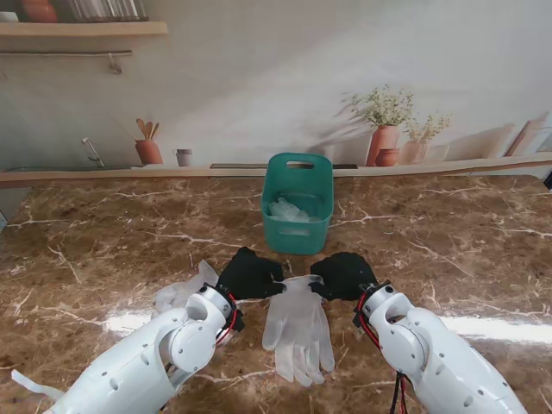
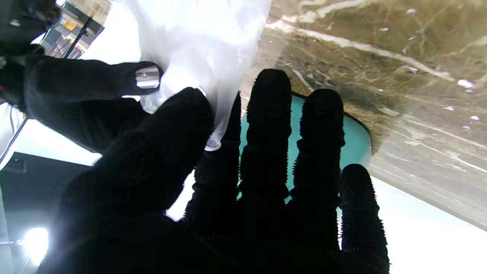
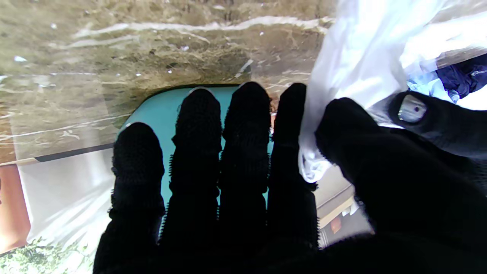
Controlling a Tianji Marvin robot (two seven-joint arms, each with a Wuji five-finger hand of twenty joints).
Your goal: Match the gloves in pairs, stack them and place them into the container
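Observation:
A stack of translucent white gloves (image 1: 297,323) is held up by its cuffs just above the marble table, cuffs toward the far side and fingers toward me. My left hand (image 1: 250,274) in its black cover pinches the cuff's left corner between thumb and index finger; in the left wrist view the white glove (image 2: 198,45) sits under the thumb (image 2: 171,125). My right hand (image 1: 343,274) pinches the right corner the same way, and the glove (image 3: 361,57) shows beside its thumb (image 3: 354,129). The teal container (image 1: 298,203) stands just beyond, with white gloves inside.
Another crumpled translucent glove (image 1: 183,291) lies at the left, partly under my left forearm (image 1: 164,345). A ledge with pots and plants (image 1: 384,129) runs along the table's far edge. Bare marble (image 1: 103,250) spreads to both sides.

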